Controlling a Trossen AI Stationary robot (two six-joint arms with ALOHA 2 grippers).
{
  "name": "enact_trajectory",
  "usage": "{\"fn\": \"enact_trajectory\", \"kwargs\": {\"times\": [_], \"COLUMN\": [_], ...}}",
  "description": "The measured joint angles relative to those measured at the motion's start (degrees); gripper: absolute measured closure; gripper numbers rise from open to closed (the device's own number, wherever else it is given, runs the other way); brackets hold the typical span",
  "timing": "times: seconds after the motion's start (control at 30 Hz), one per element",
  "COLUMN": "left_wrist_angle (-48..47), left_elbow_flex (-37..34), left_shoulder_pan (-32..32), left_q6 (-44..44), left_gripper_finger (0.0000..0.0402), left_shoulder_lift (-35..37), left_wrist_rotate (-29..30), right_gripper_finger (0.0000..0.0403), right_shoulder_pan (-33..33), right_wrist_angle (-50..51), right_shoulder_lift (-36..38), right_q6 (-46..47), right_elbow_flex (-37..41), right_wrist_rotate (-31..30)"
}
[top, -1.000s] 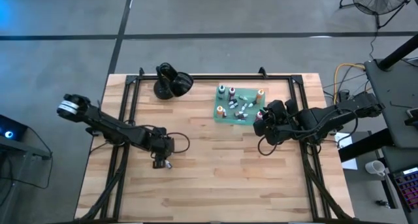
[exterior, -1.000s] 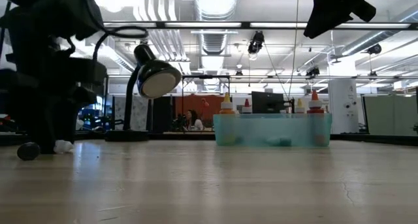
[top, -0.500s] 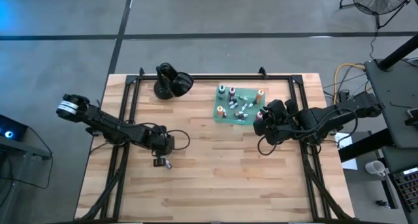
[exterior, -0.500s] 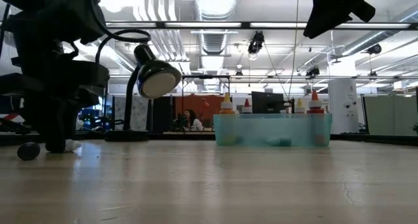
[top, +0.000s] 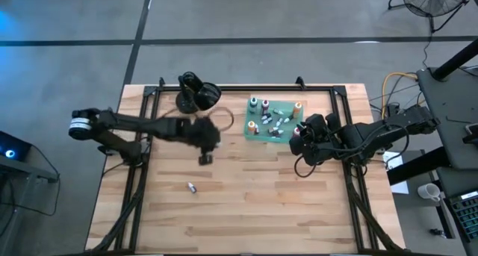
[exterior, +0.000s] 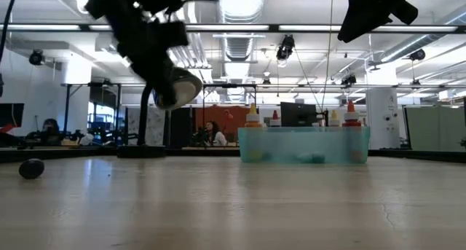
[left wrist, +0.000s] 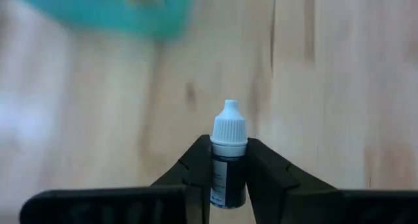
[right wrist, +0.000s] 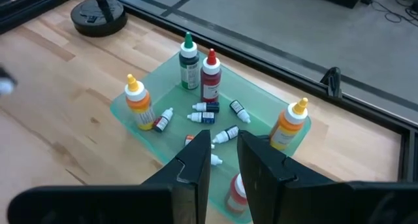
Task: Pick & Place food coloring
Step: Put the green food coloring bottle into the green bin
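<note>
My left gripper (top: 205,159) hangs above the table's middle, left of the teal tray (top: 272,119), shut on a tiny food coloring bottle (left wrist: 228,165) with a dark body and a white cap. Another tiny bottle (top: 192,186) lies on its side on the wood nearer the front edge; in the low view it shows as a dark bottle (exterior: 31,168). Several tall and tiny bottles stand and lie in the tray (right wrist: 255,129). My right gripper (right wrist: 225,162) hovers slightly open over the tray's near right corner, with nothing between its fingers. My left gripper pinches the bottle's dark body (left wrist: 228,185) between its two fingers, one on each side. The white cap (left wrist: 229,124) sticks out past the fingertips. The fingers slant down from the left, and the bottle is lifted clear of the table.
A black desk lamp (top: 196,93) stands at the far edge, left of the tray. A black frame (top: 149,114) runs along the table's left, far and right sides. Bare wood lies between my left gripper and the tray.
My left gripper has risen from the table near the front left and swung toward the far edge and the right, nearer the tray, carrying one tiny bottle clear of the wood. The other tiny bottle has stayed where it lay.
</note>
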State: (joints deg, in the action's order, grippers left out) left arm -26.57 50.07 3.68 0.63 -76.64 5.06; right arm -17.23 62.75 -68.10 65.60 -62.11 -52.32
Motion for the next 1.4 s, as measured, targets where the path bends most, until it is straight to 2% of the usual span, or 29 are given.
{"fn": "enact_trajectory", "kwargs": {"times": [0.13,0.27,0.6,0.83,1.07,1.4], "left_wrist_angle": [3.18,5.01,3.52,0.95,-5.25,-6.00], "left_elbow_flex": [8.39,17.46,44.02,59.27,66.53,66.90], "left_shoulder_pan": [3.78,6.37,7.50,8.02,8.66,9.15], "left_q6": [3.86,5.98,5.28,5.15,5.14,5.02], "left_gripper_finger": [0.0353,0.0353,0.0353,0.0353,0.0353,0.0353], "left_shoulder_lift": [-1.57,-6.47,-29.89,-43.30,-53.09,-57.96], "left_wrist_rotate": [-2.56,-2.96,-3.08,-2.80,-1.95,-1.02], "right_gripper_finger": [0.0335,0.0335,0.0335,0.0335,0.0335,0.0335], "right_shoulder_pan": [0.00,0.00,0.00,-0.13,-1.22,-1.38], "right_wrist_angle": [-0.01,-0.05,-0.09,-0.06,0.03,0.07], "right_shoulder_lift": [0.00,0.00,0.02,0.26,0.88,1.33], "right_q6": [0.00,-0.11,-0.03,0.29,1.49,1.49], "right_elbow_flex": [-0.02,-0.01,-0.09,-0.13,-0.13,-0.11], "right_wrist_rotate": [0.07,0.07,0.19,4.63,4.84,4.82]}}
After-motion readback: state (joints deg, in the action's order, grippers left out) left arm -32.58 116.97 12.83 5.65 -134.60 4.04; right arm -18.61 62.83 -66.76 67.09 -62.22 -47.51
